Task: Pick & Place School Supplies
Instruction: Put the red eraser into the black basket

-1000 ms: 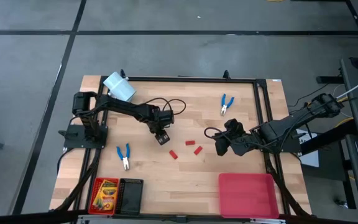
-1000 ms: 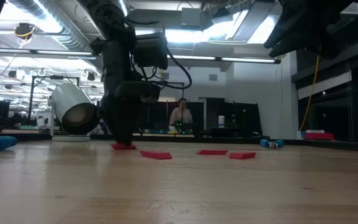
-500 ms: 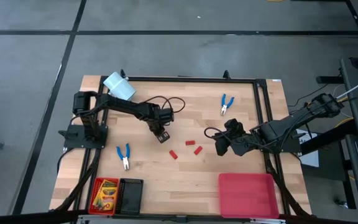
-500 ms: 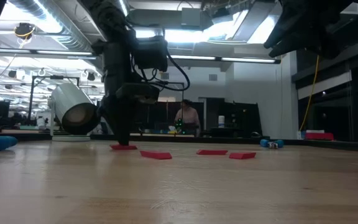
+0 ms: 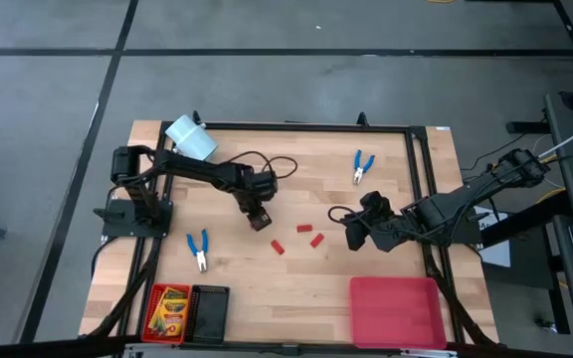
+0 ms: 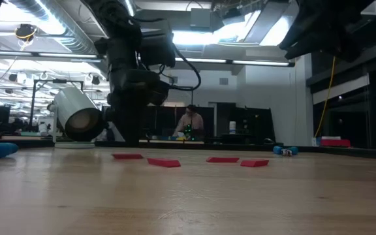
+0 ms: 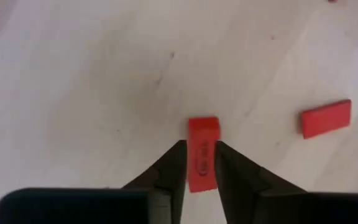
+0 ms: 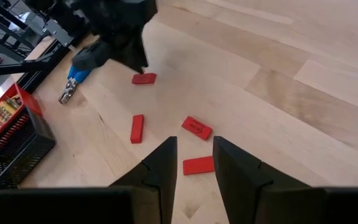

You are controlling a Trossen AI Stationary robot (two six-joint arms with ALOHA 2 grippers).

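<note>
- Now the left gripper stands a little higher than one second ago; in the low view the red piece that it covered then lies bare on the wood, and the gripper hangs just above and behind it; the right arm has not moved.
- From the left wrist, the two dark fingers stand a little apart with the red piece between their tips; I cannot tell if they touch it, and it seems to lie flat on the table.
- Three other red pieces lie near, to the right of this one: one closest to the left gripper, one further back, one beside that; all are apart from each other.
- One pair of blue pliers lies near the front left; the second pair lies far back on the right, well apart.
- A red basket at the front left corner holds a yellow-and-green crayon box; a black basket touches it on the right; a red tray is at the front right.
- A pale cylinder lies on its side at the back left corner, behind the left arm.
- The left arm reaches from the left edge toward the middle, wrist turned down; the right gripper waits in the air on the right, fingers a little apart and holding nothing.
</note>
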